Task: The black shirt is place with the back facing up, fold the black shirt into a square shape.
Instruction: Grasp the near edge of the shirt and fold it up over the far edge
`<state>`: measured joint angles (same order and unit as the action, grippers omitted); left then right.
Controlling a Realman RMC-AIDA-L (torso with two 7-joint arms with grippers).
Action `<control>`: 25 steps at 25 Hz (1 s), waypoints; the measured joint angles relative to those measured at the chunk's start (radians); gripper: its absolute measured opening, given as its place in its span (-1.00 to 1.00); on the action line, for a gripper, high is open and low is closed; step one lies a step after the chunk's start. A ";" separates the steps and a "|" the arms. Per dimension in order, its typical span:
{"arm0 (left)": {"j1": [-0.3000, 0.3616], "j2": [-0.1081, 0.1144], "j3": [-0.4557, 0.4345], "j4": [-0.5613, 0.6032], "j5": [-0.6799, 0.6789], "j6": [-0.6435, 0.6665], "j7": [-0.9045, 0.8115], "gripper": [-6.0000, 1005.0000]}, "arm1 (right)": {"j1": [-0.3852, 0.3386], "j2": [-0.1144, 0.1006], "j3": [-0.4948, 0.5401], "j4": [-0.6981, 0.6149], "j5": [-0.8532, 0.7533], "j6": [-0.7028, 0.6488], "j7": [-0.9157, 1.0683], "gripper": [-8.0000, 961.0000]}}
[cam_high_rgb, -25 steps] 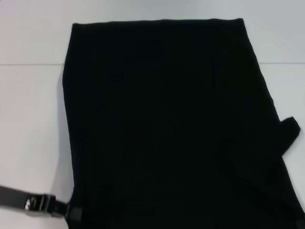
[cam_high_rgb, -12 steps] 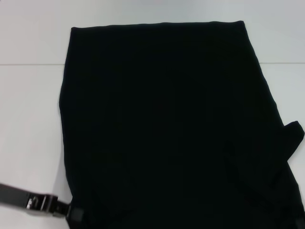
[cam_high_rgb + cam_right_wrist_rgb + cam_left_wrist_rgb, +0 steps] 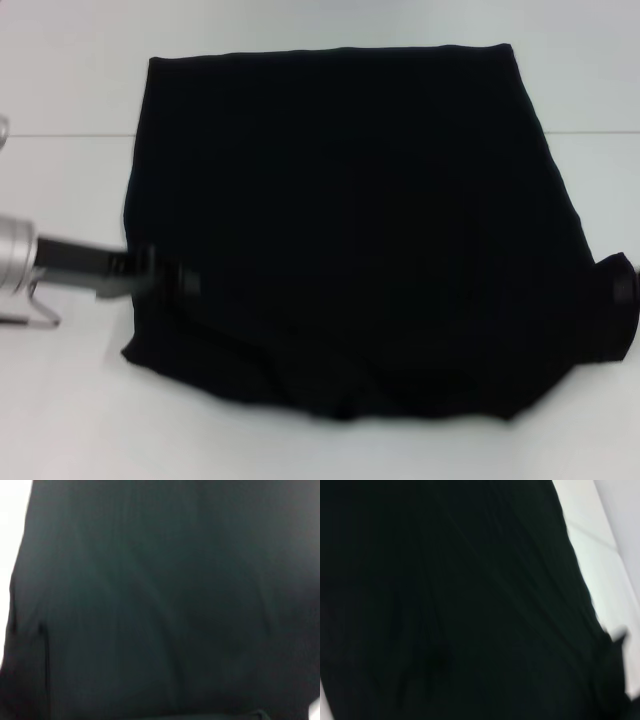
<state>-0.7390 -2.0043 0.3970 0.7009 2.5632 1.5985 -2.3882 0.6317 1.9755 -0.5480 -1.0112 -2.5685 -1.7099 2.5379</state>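
Note:
The black shirt (image 3: 350, 200) lies on the white table (image 3: 60, 420), plain side up, with its near part raised and drawn toward the far edge in loose folds. My left gripper (image 3: 172, 282) reaches in from the left and is shut on the shirt's left edge. At the picture's right border, my right gripper (image 3: 624, 290) is shut on the shirt's right edge by a small flap of cloth. Black fabric (image 3: 445, 605) fills the left wrist view. The right wrist view is likewise filled with fabric (image 3: 160, 600).
The left arm's silver link (image 3: 15, 255) stands over the table's left side. A thin seam (image 3: 60, 134) crosses the tabletop behind the arm. White tabletop shows on all sides of the shirt.
Both grippers have moved away from the near edge toward the shirt's middle, carrying the fabric. The shirt's near edge, which ran off the picture's bottom, now lies well inside it.

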 joint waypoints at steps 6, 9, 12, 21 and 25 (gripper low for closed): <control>-0.099 0.022 0.009 -0.114 -0.004 -0.314 -0.071 -0.92 | 0.077 -0.021 -0.004 0.100 0.015 0.273 0.010 -0.83; -0.120 0.019 0.032 -0.146 -0.002 -0.427 -0.100 -0.93 | 0.127 -0.023 -0.017 0.232 0.017 0.437 0.000 -0.83; -0.124 0.010 0.111 -0.152 -0.001 -0.496 -0.142 -0.93 | 0.173 -0.029 -0.069 0.352 0.010 0.558 -0.004 -0.83; -0.118 -0.034 0.177 -0.061 -0.008 -0.598 -0.152 -0.93 | 0.214 -0.019 -0.119 0.391 0.027 0.716 0.012 -0.82; -0.140 -0.036 0.200 -0.066 -0.020 -0.671 -0.150 -0.93 | 0.228 -0.015 -0.131 0.400 0.054 0.816 0.007 -0.82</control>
<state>-0.8794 -2.0404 0.5975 0.6344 2.5437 0.9276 -2.5385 0.8600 1.9607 -0.6791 -0.6112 -2.5144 -0.8939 2.5450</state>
